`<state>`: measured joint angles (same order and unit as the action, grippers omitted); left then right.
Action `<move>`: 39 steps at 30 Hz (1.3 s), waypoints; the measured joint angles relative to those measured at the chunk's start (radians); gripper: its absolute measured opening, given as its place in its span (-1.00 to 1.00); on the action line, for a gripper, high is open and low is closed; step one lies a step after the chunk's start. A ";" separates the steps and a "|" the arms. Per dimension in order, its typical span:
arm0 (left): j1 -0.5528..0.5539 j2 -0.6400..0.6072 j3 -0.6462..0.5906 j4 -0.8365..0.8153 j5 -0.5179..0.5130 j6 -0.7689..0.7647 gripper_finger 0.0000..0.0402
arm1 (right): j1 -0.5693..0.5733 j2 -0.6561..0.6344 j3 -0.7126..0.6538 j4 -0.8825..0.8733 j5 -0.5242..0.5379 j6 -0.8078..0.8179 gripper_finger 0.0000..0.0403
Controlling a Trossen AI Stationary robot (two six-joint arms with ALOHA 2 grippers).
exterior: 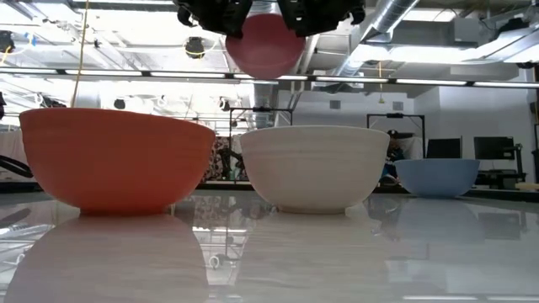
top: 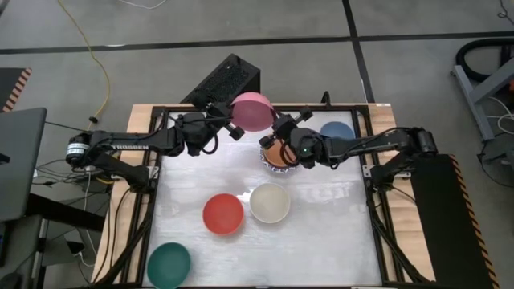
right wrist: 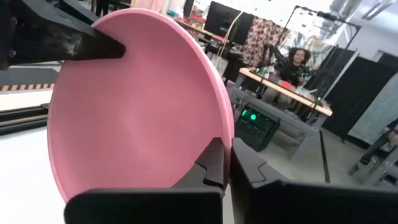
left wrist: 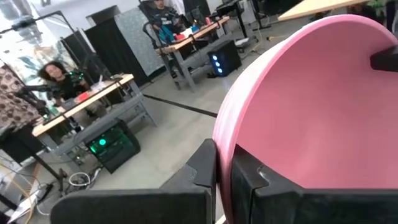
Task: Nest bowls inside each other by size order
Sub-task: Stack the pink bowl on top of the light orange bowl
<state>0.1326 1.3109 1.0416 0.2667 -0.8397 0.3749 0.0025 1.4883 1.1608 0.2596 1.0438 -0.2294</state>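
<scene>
High view, pink bowl (top: 252, 111) tilted, plain, airborne

The left gripper's fingers (left wrist: 208, 165) pinch the pink bowl's (left wrist: 317, 106) rim.

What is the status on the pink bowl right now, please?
Left gripper and right gripper both shut on pink bowl, held aloft, tilted. Orange bowl in patterned stack just below. Nothing between them.

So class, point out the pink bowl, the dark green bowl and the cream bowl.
pink bowl (top: 251, 111): high view, middle of its inside, held aloft.
dark green bowl (top: 169, 265): high view, centre of its hollow.
cream bowl (exterior: 314, 167): low view, middle of its outer wall.
</scene>
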 joint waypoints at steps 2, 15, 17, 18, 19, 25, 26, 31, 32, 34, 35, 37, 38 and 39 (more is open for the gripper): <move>0.000 0.000 0.000 -0.025 0.026 0.005 -0.94 | -0.003 0.000 0.000 -0.024 0.004 0.029 -0.92; -0.012 -0.001 0.000 -0.152 0.201 0.034 0.09 | -0.130 -0.089 -0.002 -0.379 -0.242 0.327 -0.97; -0.021 -0.001 0.000 -0.145 0.199 0.034 0.22 | -0.188 -0.127 -0.002 -0.452 -0.336 0.394 -0.97; -0.026 -0.001 0.000 -0.141 0.198 0.033 0.27 | -0.218 -0.143 -0.002 -0.485 -0.383 0.420 -0.97; -0.030 -0.001 0.001 -0.141 0.196 0.033 0.32 | -0.250 -0.159 -0.002 -0.522 -0.428 0.446 -0.97; -0.064 -0.001 0.001 -0.147 0.183 0.042 0.41 | -0.478 -0.228 -0.001 -0.758 -0.824 0.578 -0.97; -0.073 -0.001 0.001 -0.156 0.191 0.056 0.41 | -0.508 -0.228 -0.001 -0.798 -0.873 0.580 -0.97; -0.105 -0.006 0.001 -0.216 0.245 0.036 0.40 | -0.592 -0.221 -0.031 -0.890 -1.024 0.580 -0.97; -0.106 -0.011 0.001 -0.238 0.282 0.007 0.41 | -0.597 -0.219 -0.040 -0.885 -1.027 0.580 -0.97; -0.101 -0.026 0.001 -0.273 0.383 -0.057 0.41 | -0.602 -0.213 -0.058 -0.885 -1.041 0.580 -0.97; -0.096 -0.037 0.001 -0.296 0.428 -0.080 0.41 | -0.601 -0.208 -0.064 -0.876 -1.058 0.580 -0.97; -0.089 -0.057 0.001 -0.334 0.504 -0.118 0.41 | -0.598 -0.197 -0.079 -0.852 -1.104 0.580 -0.97; -0.085 -0.066 0.001 -0.354 0.530 -0.131 0.41 | -0.593 -0.191 -0.085 -0.853 -1.118 0.580 -0.97; -0.081 -0.077 0.001 -0.374 0.555 -0.144 0.41 | -0.587 -0.182 -0.088 -0.854 -1.128 0.580 -0.97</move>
<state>0.0520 1.2344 1.0424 -0.1077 -0.2852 0.2314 -0.5843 1.3066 1.0728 -0.5941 -0.0838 0.3508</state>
